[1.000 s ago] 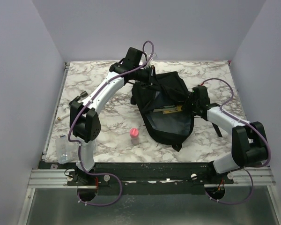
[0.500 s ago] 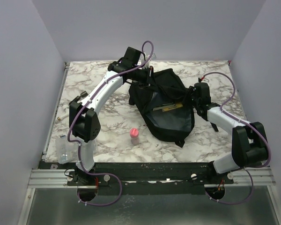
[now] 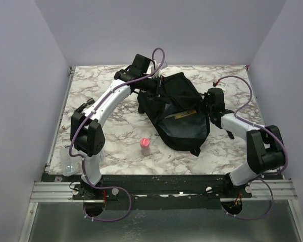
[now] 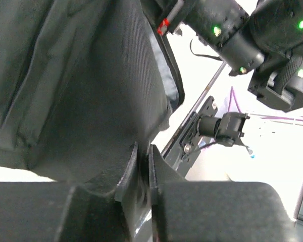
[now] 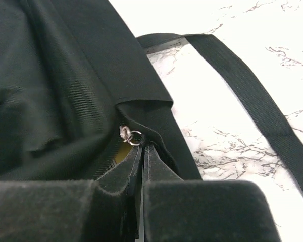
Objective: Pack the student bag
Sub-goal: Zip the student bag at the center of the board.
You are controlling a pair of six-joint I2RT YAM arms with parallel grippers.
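**Inspector:** Where is the backpack (image 3: 179, 113)?

**Assistant:** It lies on the marbled surface (image 3: 106, 136), right of centre in the overhead view, between the two arms. Its main opening gapes, and a yellow strip (image 3: 184, 115) shows inside.

**Inspector:** And the left pincer (image 4: 141, 151)?

**Assistant:** It is at the bag's upper left edge. The jaws are almost together, with a fold of black fabric pinched in the narrow gap.

**Inspector:** And the right pincer (image 5: 143, 148)?

**Assistant:** It is at the bag's right edge. The jaws are closed to a hairline, and the tips sit against the hem just under a small metal zip ring (image 5: 133, 136). I cannot tell whether any cloth is caught between them.

**Inspector:** Anything else to note?

**Assistant:** A black strap (image 5: 242, 85) trails flat across the marble at the right of the right wrist view. A small pink bottle (image 3: 145, 146) stands upright near the bag's lower left side, apart from it.
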